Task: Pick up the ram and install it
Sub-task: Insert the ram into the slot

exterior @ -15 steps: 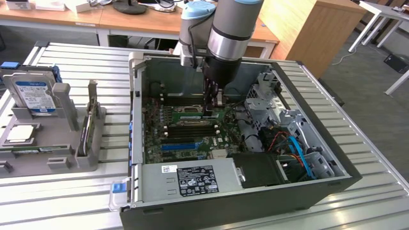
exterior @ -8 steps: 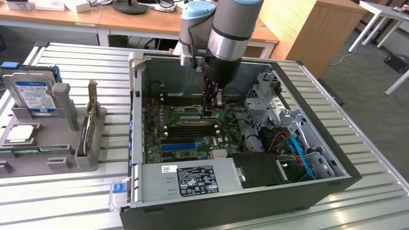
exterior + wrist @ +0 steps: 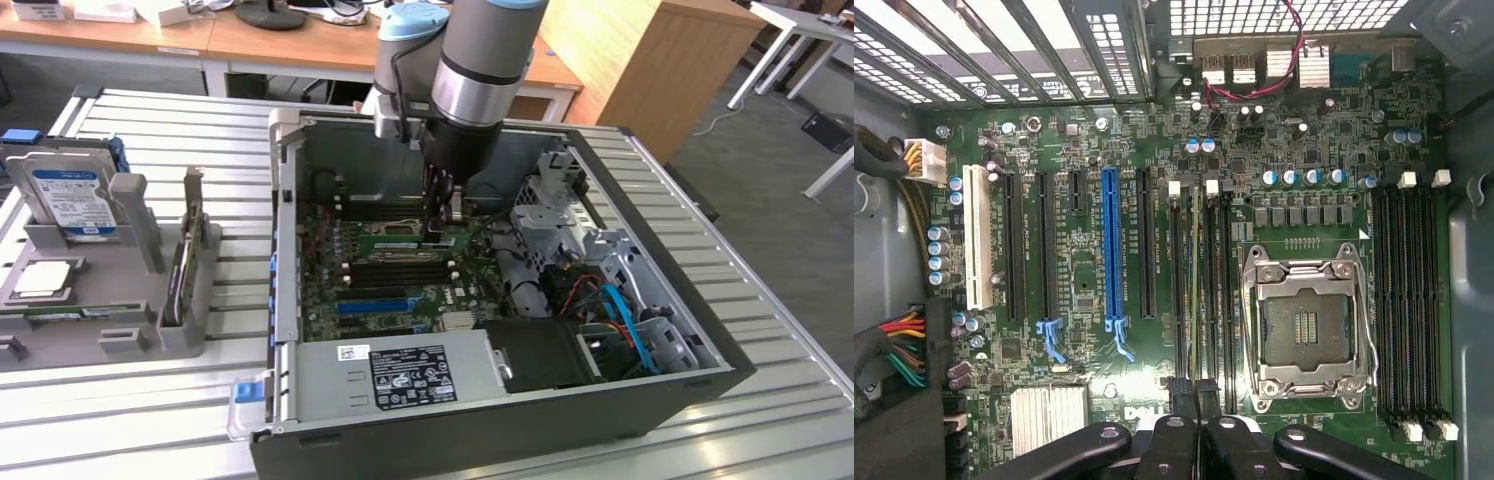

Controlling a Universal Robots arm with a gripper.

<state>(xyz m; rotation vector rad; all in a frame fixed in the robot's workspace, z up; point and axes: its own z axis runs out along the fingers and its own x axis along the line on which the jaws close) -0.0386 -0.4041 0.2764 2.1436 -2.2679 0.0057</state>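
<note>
A: Where is the ram [image 3: 1197,300]?
B: Clamped edge-on between the black pincer's [image 3: 1197,392] closed tips, a thin green strip.
A: And around it?
B: Long black slots [image 3: 1226,290], a square metal socket [image 3: 1309,325], the open case [image 3: 400,440] on the ribbed counter [image 3: 134,420].

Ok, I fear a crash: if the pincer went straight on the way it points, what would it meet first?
Probably the black memory slots beside the processor socket: the pincer, shut on the ram, points down at them. The gap left is unclear.
</note>
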